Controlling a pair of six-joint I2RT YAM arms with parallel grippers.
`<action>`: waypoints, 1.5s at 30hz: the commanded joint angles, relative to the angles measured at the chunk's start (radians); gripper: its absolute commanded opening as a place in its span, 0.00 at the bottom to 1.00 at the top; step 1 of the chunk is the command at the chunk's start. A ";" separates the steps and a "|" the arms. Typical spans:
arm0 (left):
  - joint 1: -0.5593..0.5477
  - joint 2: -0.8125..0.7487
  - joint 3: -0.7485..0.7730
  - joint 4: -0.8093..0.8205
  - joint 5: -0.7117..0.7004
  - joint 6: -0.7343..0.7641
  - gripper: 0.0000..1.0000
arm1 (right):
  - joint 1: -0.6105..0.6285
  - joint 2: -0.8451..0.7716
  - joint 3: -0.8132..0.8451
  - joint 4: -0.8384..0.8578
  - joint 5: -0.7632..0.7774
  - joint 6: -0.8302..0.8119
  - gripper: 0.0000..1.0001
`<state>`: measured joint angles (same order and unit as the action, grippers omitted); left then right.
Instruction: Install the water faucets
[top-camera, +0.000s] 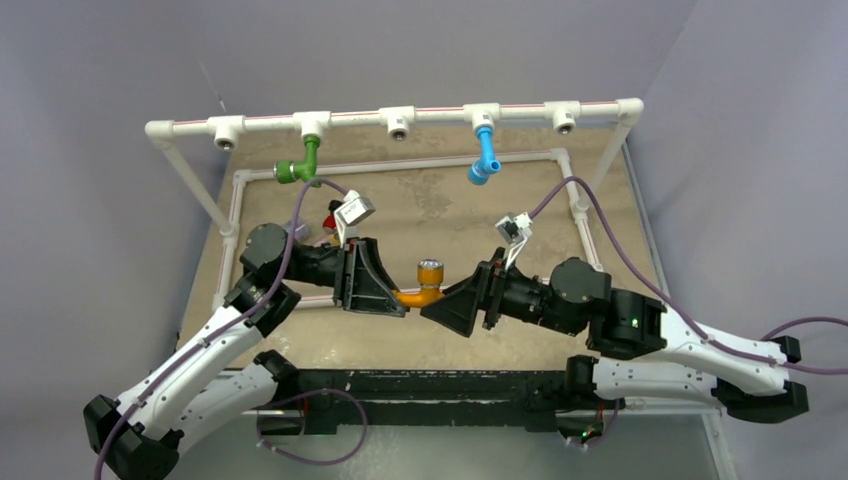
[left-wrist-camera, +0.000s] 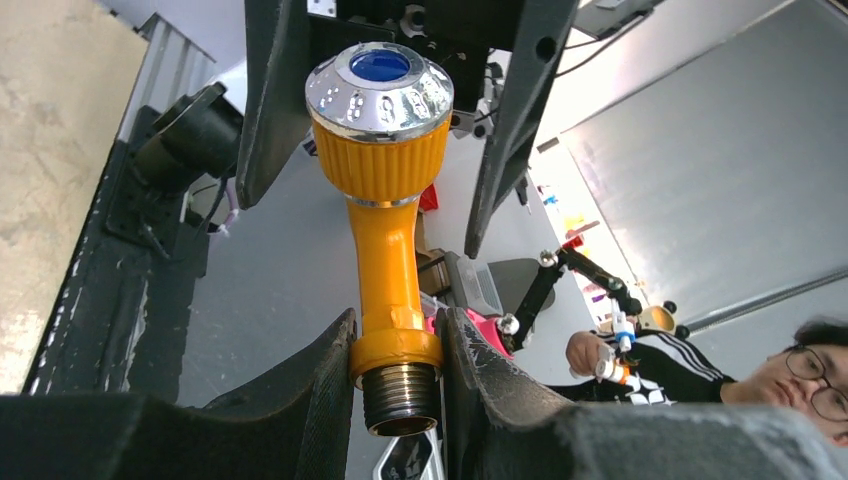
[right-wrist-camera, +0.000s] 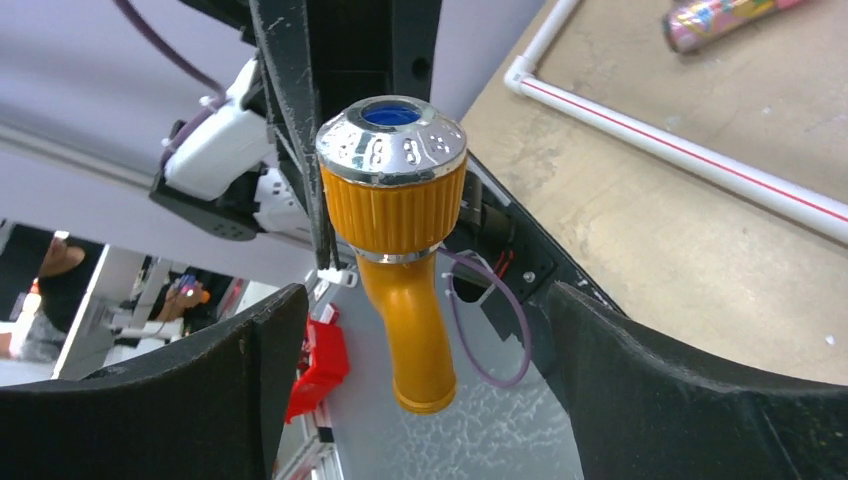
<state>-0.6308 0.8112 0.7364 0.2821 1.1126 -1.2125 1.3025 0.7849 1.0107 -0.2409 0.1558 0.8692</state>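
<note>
An orange faucet (top-camera: 425, 290) with a chrome knob hangs in the air between my two grippers, above the table's front. My left gripper (top-camera: 400, 305) is shut on its collar, just above the brass thread (left-wrist-camera: 400, 395). The orange body (left-wrist-camera: 385, 230) rises from the pads. My right gripper (top-camera: 437, 308) is open, its fingers on either side of the spout (right-wrist-camera: 420, 340) without touching it. A green faucet (top-camera: 303, 160) hangs from the second tee of the white pipe rail (top-camera: 440, 113). A blue faucet (top-camera: 485, 152) hangs from the fourth tee.
Empty tee sockets sit on the rail at the left (top-camera: 227, 132), middle (top-camera: 398, 122) and right (top-camera: 564, 118). A white PVC frame (top-camera: 575, 190) borders the brown board. Small red and purple items (top-camera: 328, 220) lie behind my left arm. A foil-wrapped object (right-wrist-camera: 715, 18) lies on the board.
</note>
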 joint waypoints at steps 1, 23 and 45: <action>-0.005 -0.025 0.013 0.161 0.040 -0.080 0.00 | 0.004 -0.010 0.052 0.141 -0.071 -0.083 0.87; -0.006 -0.019 -0.017 0.275 0.028 -0.145 0.00 | 0.004 0.056 0.074 0.192 -0.071 -0.181 0.48; -0.006 -0.028 -0.020 0.276 -0.006 -0.130 0.00 | 0.004 0.043 0.056 0.164 -0.072 -0.175 0.46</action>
<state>-0.6308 0.7952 0.7216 0.5041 1.1233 -1.3506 1.3025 0.8371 1.0508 -0.0776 0.0685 0.7113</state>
